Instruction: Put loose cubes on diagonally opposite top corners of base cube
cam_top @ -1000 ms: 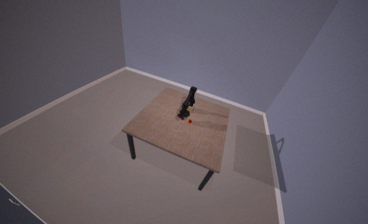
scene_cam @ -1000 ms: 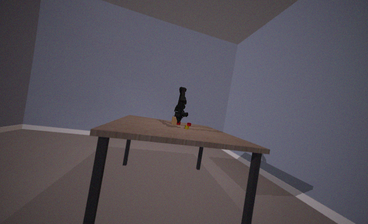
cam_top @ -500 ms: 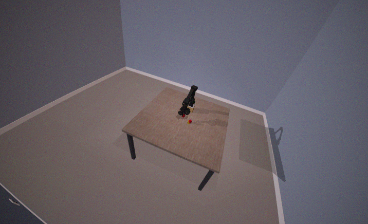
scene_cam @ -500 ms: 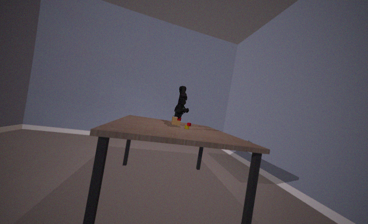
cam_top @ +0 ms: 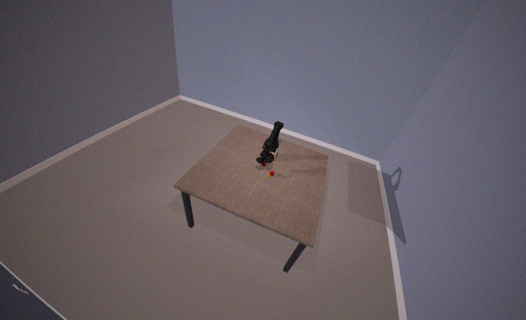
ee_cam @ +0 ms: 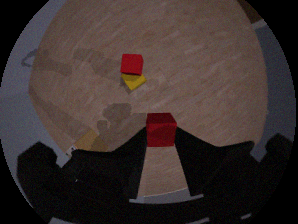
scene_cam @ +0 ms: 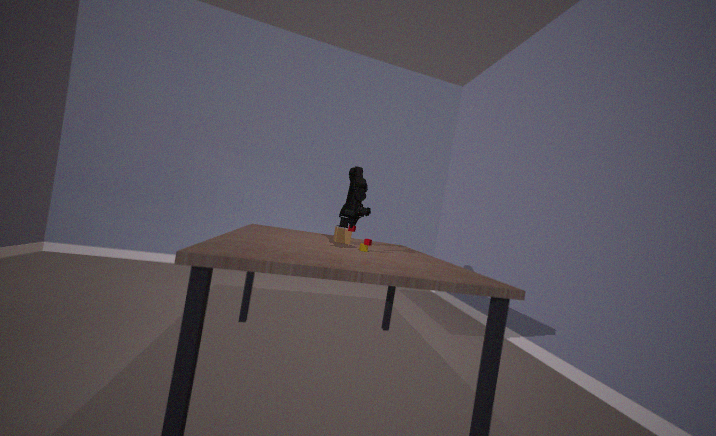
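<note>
Red cube in end effector — above table.

Top view: high in a room corner, far off, looking down on the whole desk. Exterior view: a little above desk height, far back, roughly level across the desk. Wrist view: close, aimed down past the fingers. Shared by all: desk surface.
</note>
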`<state>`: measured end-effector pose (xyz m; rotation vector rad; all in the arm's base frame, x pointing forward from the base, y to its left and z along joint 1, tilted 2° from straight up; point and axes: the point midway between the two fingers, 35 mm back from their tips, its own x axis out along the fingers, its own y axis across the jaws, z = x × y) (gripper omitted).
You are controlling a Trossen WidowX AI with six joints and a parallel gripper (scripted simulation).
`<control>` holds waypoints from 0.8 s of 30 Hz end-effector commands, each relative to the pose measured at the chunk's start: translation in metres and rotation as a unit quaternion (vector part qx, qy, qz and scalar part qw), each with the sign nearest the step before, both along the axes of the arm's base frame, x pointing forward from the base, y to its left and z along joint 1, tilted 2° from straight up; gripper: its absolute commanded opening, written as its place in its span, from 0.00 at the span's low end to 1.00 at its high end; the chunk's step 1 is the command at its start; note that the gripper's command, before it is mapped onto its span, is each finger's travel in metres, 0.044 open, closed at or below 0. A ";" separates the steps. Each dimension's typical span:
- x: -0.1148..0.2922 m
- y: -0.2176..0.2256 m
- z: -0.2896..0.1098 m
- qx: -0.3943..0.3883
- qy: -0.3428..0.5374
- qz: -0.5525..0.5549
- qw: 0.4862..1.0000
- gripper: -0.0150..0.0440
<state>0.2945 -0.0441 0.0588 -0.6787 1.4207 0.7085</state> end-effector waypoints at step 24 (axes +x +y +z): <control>-0.007 0.078 0.001 0.005 -0.001 -0.093 0.996 0.43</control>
